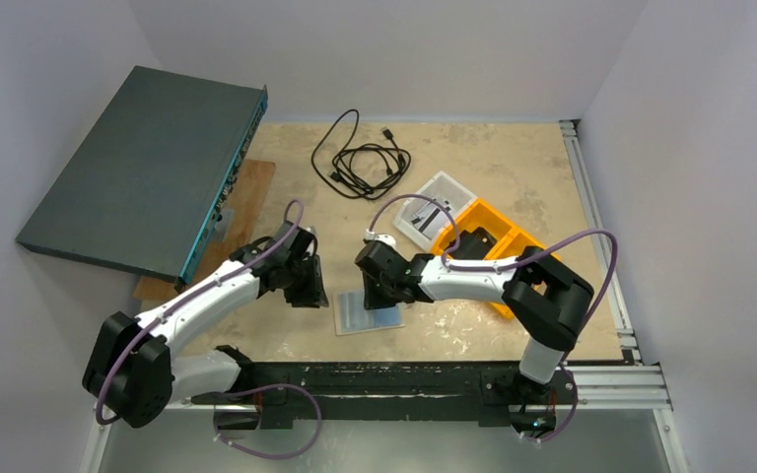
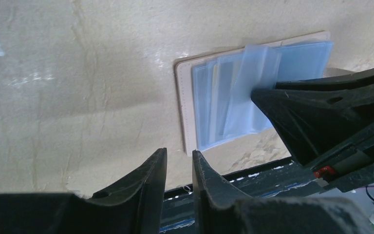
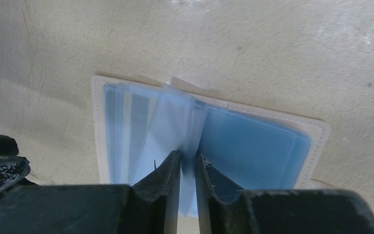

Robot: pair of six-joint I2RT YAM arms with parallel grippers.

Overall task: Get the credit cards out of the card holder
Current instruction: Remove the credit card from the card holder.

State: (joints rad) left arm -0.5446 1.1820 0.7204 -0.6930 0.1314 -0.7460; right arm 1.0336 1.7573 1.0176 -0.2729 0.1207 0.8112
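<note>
Closest to me, the card holder (image 1: pixel 367 313) lies open and flat on the table (image 1: pixel 513 168), just in from the near edge and between my two arms. Its cream border faces up around the blue-grey inside.

My right gripper (image 3: pixel 188 158) comes at it from the right. Its fingers are pinched on one clear bluish sleeve (image 3: pixel 173 122), which stands up from the middle fold while the other sleeves lie flat on either side. I cannot tell from either wrist camera whether any sleeve has a card in it.

My left gripper (image 2: pixel 179 153) hangs just to the left of the holder's far left corner, not touching it. Its fingers are drawn almost together with only a slit between them, and nothing is in it.

Farther back on the right, an orange bin (image 1: pixel 498 246) sits beside the right arm, with a white tray (image 1: pixel 434 202) touching its far left side. A coiled black cable (image 1: pixel 360 158) lies beyond that, mid-table. At far left, a dark flat case (image 1: pixel 148 168) sits tilted over a wooden board (image 1: pixel 246 197).
</note>
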